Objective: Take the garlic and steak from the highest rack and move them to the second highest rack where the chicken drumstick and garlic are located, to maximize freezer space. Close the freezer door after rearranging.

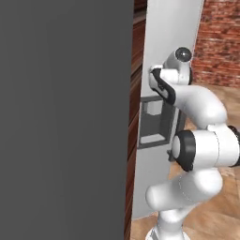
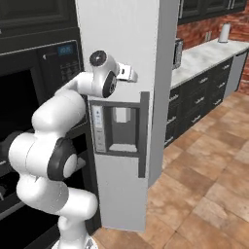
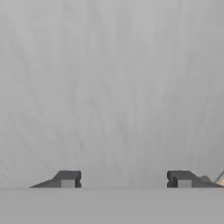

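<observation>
The freezer door (image 2: 121, 194) shows its outer white-grey face, with a recessed dispenser (image 2: 119, 126) set into it. In the left base view the same freezer door (image 1: 164, 42) stands right of a wood-coloured strip. My gripper (image 2: 130, 74) is up against the door face just above the dispenser. In the hand view the gripper (image 3: 124, 180) is open, its fingertips (image 3: 68, 179) wide apart with nothing between them, and the grey door surface is very close ahead. The steak, garlic, chicken drumstick and both racks are hidden behind the door.
A black oven (image 2: 29, 97) stands directly left of the door. A counter over dark cabinets (image 2: 204, 58) runs along the brick wall on the right, with open tiled floor (image 2: 209, 194) in front. A broad dark grey panel (image 1: 61, 117) blocks the left half of the left base view.
</observation>
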